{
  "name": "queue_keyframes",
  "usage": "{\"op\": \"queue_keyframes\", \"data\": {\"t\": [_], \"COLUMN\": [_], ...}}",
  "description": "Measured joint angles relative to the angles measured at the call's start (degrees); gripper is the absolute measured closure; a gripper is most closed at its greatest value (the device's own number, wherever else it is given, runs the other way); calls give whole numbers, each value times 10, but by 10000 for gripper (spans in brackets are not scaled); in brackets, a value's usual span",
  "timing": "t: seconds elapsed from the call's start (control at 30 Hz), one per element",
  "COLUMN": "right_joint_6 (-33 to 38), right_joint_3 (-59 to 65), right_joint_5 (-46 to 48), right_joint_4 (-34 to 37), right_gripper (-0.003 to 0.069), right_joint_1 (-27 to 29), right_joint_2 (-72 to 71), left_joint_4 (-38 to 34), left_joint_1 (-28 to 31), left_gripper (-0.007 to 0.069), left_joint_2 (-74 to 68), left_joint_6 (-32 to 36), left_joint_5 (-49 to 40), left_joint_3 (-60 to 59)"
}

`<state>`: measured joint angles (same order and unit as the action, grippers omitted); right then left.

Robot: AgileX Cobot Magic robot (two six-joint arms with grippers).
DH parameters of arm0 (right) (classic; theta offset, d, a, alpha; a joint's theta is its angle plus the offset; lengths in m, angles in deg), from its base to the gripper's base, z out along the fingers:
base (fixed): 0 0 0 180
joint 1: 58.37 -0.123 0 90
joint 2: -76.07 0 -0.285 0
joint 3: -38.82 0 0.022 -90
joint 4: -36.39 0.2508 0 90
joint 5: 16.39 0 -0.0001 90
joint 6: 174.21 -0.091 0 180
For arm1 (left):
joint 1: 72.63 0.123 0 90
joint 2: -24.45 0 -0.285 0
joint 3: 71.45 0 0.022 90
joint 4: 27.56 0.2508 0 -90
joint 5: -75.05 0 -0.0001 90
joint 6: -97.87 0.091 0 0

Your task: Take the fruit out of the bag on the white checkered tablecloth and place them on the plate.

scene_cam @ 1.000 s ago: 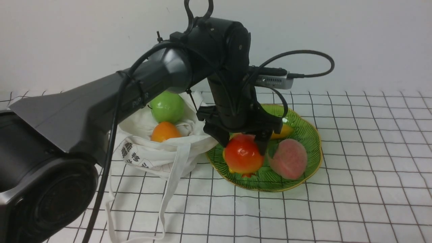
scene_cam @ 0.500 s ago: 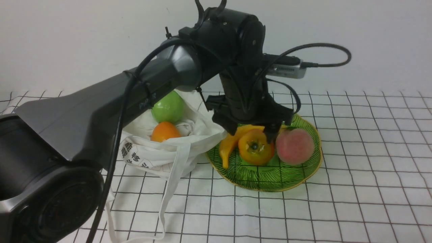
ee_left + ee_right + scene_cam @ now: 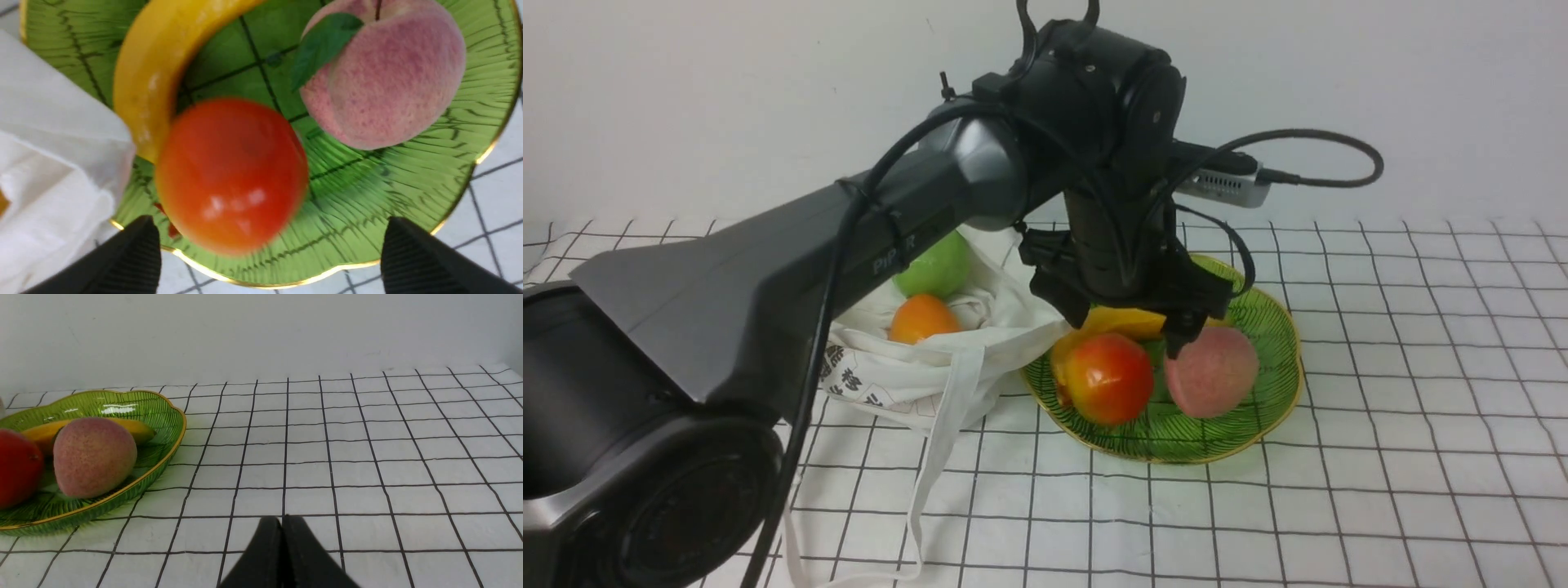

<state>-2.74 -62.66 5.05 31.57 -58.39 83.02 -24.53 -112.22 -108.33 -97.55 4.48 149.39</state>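
White cloth ruled in thin black squares, the white checkered tablecloth (image 3: 1421, 408) fills the lower two thirds of the front view. The left arm (image 3: 768, 278) crosses it from lower left to upper centre. The plate (image 3: 1282, 343), green ribbed glass with a gold rim, lies right of centre; the bag (image 3: 907, 376) slumps against its left edge.

On the plate rest the peach (image 3: 1210, 371), the red-orange fruit (image 3: 1108, 377) and, behind them, the banana (image 3: 1127, 322). In the bag's open mouth sit the green apple (image 3: 935, 265) and, just below it, the small orange (image 3: 921, 318).

The left gripper (image 3: 1129, 328) hangs over the plate, jaws spread wide and holding nothing. The two bagged fruits lie to its left in the frame; being round, they offer no long axis. The left arm is clearly the nearer.

The left wrist view alone shows clear air between both fingers (image 3: 135, 257) and the red-orange fruit. The right wrist view alone shows the right gripper (image 3: 282, 547), jaws pressed together and empty, well above bare cloth.
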Motion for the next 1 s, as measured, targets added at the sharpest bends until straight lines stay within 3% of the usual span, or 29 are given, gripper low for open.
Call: {"op": "queue_keyframes", "data": {"t": [0.2,0.37,0.63,0.77,1.0], "right_joint_6": [0,0,0,0,0], "right_joint_3": [0,0,0,0,0], "right_joint_5": [0,0,0,0,0], "right_joint_4": [0,0,0,0,0], "right_gripper": [673,673,673,673,673], "right_joint_1": [0,0,0,0,0], "right_joint_2": [0,0,0,0,0], "left_joint_4": [16,6,7,15,5], "left_joint_1": [0,0,0,0,0], "left_gripper": [74,277,552,620,625], "left_joint_2": [1,8,33,51,199], "left_joint_6": [33,88,102,113,115], "left_joint_5": [0,0,-2,-2,-2], "left_joint_3": [0,0,0,0,-35]}}
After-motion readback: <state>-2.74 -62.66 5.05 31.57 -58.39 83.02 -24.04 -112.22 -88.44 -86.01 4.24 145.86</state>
